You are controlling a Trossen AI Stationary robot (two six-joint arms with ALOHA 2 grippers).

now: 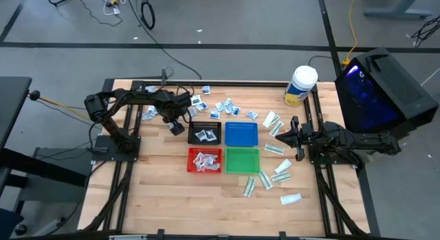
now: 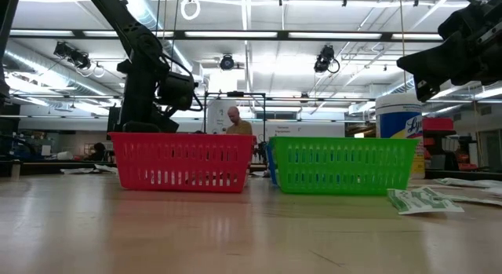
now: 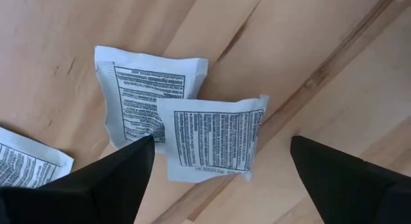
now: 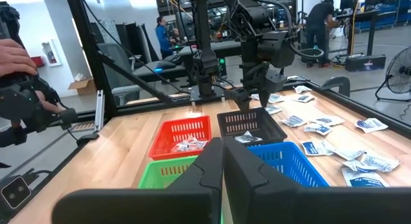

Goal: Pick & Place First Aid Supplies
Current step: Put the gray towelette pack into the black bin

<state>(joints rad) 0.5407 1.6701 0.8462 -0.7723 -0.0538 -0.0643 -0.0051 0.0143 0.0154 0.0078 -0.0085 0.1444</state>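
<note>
The left gripper [image 3: 215, 169] hangs spread wide straight above a squarish white packet [image 3: 213, 139], which lies flat between its fingers near the bench's far edge, overlapping a second packet [image 3: 144, 92]. Farther off, the right gripper [image 1: 295, 138] waits pressed together, empty, by the right edge.

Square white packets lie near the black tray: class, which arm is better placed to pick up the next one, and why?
Left. Its tool hangs open directly over two overlapping square packets, fingers either side. The right tool is shut, off beside the blue tray.
</note>
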